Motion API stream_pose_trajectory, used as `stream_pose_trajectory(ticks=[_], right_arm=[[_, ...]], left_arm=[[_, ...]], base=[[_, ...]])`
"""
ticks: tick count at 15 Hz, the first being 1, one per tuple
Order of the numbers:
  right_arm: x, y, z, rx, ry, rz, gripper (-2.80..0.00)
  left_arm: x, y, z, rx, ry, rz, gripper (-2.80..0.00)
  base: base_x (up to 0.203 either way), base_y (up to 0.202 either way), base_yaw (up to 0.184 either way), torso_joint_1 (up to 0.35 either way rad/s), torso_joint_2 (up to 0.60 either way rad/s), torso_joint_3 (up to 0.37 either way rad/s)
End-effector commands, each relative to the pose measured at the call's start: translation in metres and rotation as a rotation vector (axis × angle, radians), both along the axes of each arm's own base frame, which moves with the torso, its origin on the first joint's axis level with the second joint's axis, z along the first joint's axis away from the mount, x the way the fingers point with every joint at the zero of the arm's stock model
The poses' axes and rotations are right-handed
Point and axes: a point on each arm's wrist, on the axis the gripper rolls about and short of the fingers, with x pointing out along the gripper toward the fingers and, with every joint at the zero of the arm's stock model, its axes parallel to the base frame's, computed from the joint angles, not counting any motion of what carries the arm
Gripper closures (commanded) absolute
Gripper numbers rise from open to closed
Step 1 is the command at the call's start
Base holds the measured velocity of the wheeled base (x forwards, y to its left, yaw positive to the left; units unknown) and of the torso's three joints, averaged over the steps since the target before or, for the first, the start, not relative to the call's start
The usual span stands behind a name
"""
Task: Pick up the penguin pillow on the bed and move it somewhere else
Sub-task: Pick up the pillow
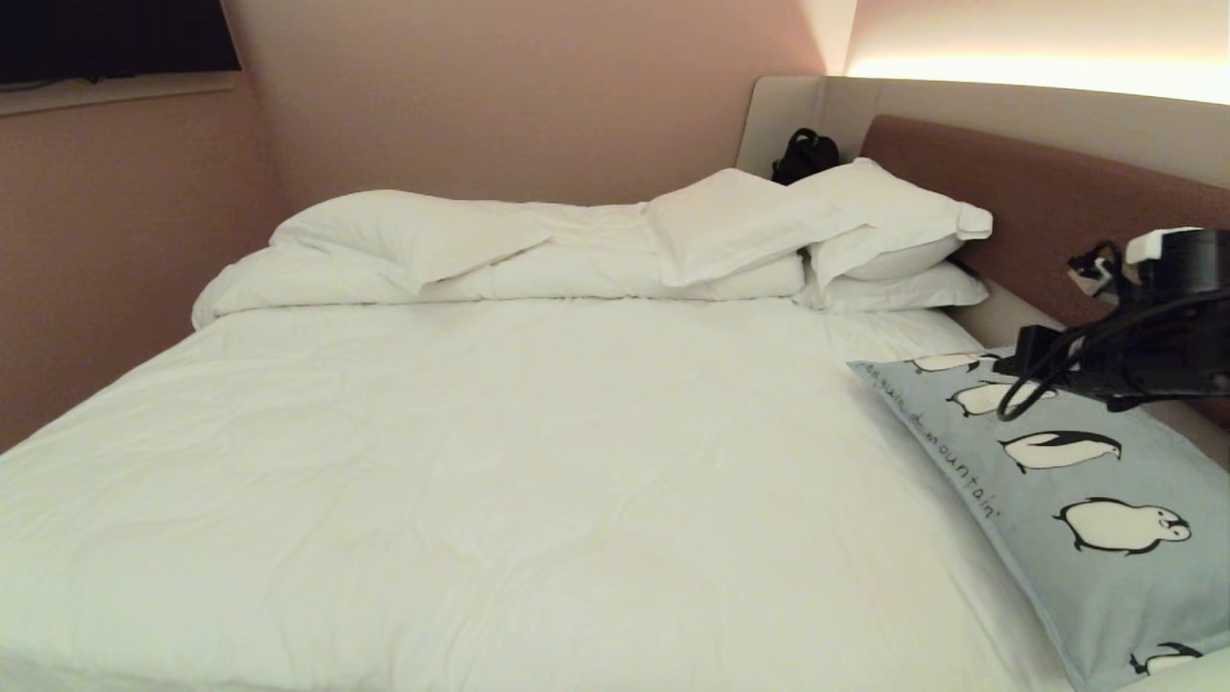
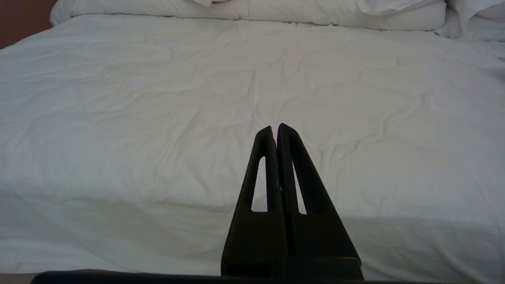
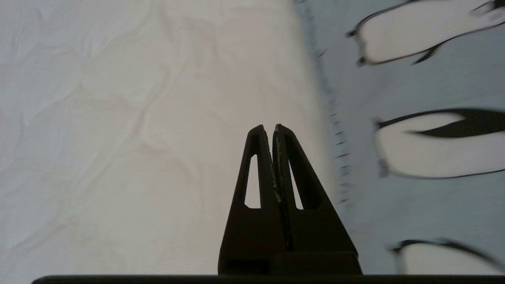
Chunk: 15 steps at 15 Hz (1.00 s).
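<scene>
White bed [image 1: 480, 461], right gripper [image 3: 274, 128] jaws together, empty, above penguin pillow [image 1: 1086, 500] edge

The right tool [image 3: 274, 127], its two black fingers pressed together with nothing between them, hangs over the bed's [image 3: 118, 138] wrinkled white sheet just beside the edge of the penguin pillow [image 3: 394, 90] (its print blurred).

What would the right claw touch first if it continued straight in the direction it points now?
Probably the white sheet of the bed. In the right wrist view the shut right claw points at bare sheet, just beside the edge of the penguin pillow, not at it. How far the sheet lies is unclear.
</scene>
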Motion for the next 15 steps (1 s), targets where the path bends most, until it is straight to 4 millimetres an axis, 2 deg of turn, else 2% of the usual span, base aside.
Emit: stream_pose_trajectory(ticks=[1,4,7,10,13,15], right_arm=[[-0.005,0.037,-0.007,0.073,0.152,-0.331,0.00],[-0.022,0.081,-0.001,0.101,0.274,-0.278,0.00],[-0.051,0.104,0.023,0.117,0.310,-0.228,0.00],[-0.089,0.110,0.053,0.121,0.286,-0.185,0.00],[-0.134,0.103,0.076,0.129,0.241,-0.175,0.00],[-0.176,0.095,0.092,0.132,0.150,-0.146,0.00]], left_arm=[[0.000,0.000,0.000,-0.001,-0.001,0.000,0.00],[0.000,0.000,0.000,-0.001,-0.001,0.000,0.00],[0.000,0.000,0.000,-0.001,-0.001,0.000,0.00],[0.000,0.000,0.000,-0.001,-0.001,0.000,0.00],[0.000,0.000,0.000,-0.001,-0.001,0.000,0.00],[0.000,0.000,0.000,-0.001,-0.001,0.000,0.00]], base=[[0.000,0.000,0.000,0.000,0.00,0.000],[0.000,0.000,0.000,0.000,0.00,0.000],[0.000,0.000,0.000,0.000,0.00,0.000],[0.000,0.000,0.000,0.000,0.00,0.000],[0.000,0.000,0.000,0.000,0.00,0.000],[0.000,0.000,0.000,0.000,0.00,0.000]])
